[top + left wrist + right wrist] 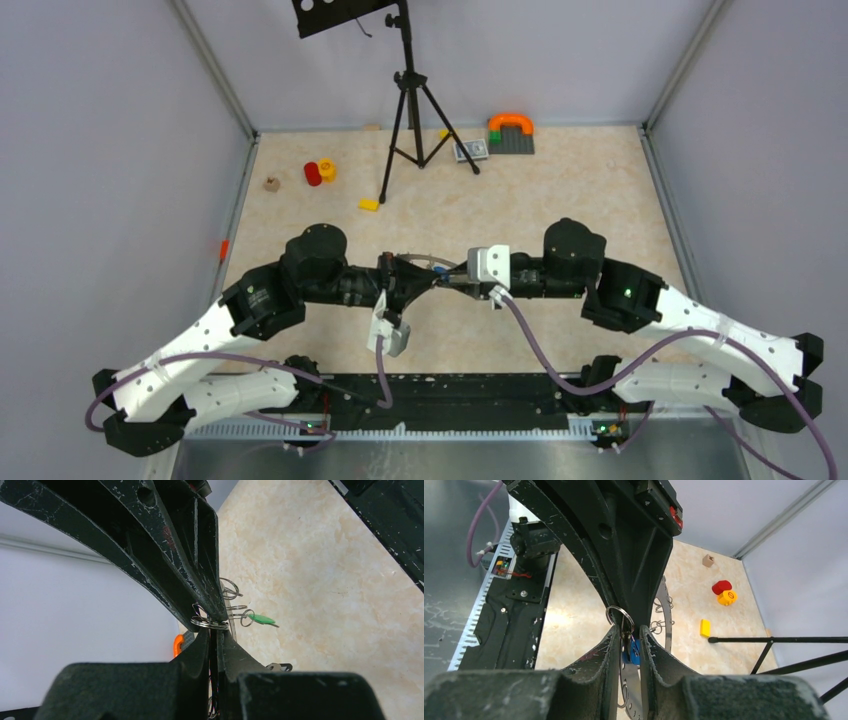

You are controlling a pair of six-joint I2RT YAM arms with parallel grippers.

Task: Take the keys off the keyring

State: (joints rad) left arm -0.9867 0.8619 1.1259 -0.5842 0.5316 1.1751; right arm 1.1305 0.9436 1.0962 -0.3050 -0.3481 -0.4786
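Feeds from both wrists show a tip-to-tip meeting above the middle of the table [560, 190]. My left gripper [215, 632] is clenched tight. Its fingers press together on what looks like the thin edge of the keyring [668, 611], which stands on edge and runs straight out from the tips toward the other claw.

In the right wrist view, the grey band of the ring curves just to the right of the left claw's fingers. It shows again lower down, in the gap of my right gripper [630, 630]. That claw's fingers stand close together, and the blue-tagged key [634, 652] shows in the gap between them, not gripped by both pads, so I read it as not grasped. A small split ring [620, 615] stands just above the right claw's tips, at the nose of the left claw.

From the left wrist I see more small wire rings [230, 588] hanging just past the left claw's tips, on the right side. The green-tagged key [262, 619] sticks out sideways beyond them, clear of both claws.

Well beyond the right claw, a yellow block [705, 627] and a red and yellow piece [722, 592] lie on the table, near the tripod [774, 640] legs.
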